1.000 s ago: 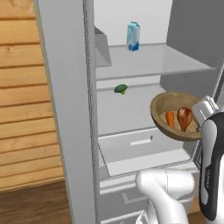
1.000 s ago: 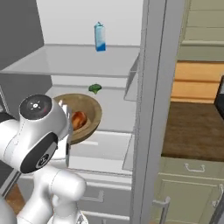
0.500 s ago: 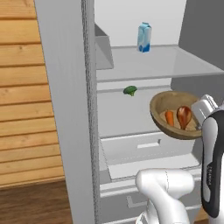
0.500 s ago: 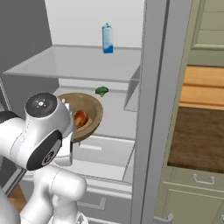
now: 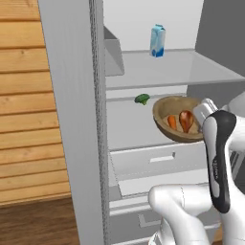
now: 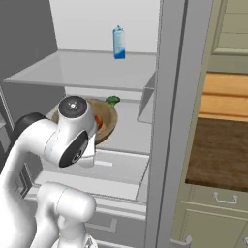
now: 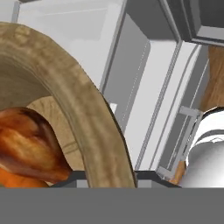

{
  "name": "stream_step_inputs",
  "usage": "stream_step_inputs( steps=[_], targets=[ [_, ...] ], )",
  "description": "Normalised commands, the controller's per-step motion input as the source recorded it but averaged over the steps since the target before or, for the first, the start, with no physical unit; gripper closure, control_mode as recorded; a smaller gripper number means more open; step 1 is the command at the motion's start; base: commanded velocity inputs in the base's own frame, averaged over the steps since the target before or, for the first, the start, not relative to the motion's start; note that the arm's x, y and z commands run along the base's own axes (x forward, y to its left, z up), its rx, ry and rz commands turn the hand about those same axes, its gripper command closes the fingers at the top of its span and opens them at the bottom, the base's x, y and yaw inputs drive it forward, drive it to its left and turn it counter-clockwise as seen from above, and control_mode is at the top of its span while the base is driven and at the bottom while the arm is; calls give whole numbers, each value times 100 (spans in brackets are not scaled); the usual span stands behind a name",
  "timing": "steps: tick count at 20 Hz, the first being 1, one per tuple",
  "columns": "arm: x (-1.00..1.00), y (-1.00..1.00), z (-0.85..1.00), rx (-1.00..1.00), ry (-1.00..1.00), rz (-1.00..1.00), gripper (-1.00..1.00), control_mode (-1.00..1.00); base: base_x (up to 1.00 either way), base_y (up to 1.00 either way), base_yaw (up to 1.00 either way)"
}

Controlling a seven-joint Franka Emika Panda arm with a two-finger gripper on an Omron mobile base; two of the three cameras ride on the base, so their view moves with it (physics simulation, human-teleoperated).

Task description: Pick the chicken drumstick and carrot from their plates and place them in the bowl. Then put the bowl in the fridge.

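The wooden bowl hangs slightly tilted over the fridge's middle shelf, its thick rim pinched between my shut gripper. Inside it lie the reddish-brown chicken drumstick and the orange carrot side by side. In the hand view the drumstick rests above the carrot, and my gripper straddles the rim. From the right base view the bowl peeks out behind my arm inside the fridge. The plates are out of view.
A blue milk carton stands on the upper shelf. A green broccoli floret lies on the middle shelf just left of the bowl. White drawers sit below. A wooden wall is left; cabinets are right.
The cameras shifted with the base, so the fridge interior slid right in the left base view. The bowl then moved deeper over the shelf, closer to the broccoli.
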Motion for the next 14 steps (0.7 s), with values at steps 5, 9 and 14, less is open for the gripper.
stream_step_inputs(
  steps=[5, 9, 14],
  targets=[
    [100, 2, -55, 1, -1, 11, 100, -100, 0, 0, 0],
    [100, 2, -37, 0, 1, 7, 100, -100, 0, 0, 0],
    [94, 0, -45, 0, 0, 7, 100, -100, 0, 0, 0]
  ],
)
